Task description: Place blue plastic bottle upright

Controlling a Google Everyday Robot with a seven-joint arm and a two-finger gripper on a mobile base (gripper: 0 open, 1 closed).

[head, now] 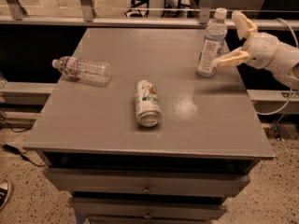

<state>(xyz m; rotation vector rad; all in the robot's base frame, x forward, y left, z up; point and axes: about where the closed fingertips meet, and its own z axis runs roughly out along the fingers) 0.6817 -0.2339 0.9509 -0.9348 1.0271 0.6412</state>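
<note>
The blue plastic bottle [211,45], pale and translucent with a white cap and a white label, stands upright on the grey table [112,125] near its far right edge. My gripper [227,39] is just to the right of the bottle with its fingers spread open. The lower finger [230,59] reaches toward the bottle's base, and I cannot tell whether it touches. The upper finger [244,24] is clear of the bottle, behind and to its right.
A clear ribbed bottle [83,69] with a reddish-blue label lies on its side at the left. A white-green drink can [147,102] lies on its side in the middle. A railing [140,20] runs behind the table. Drawers [145,185] are below.
</note>
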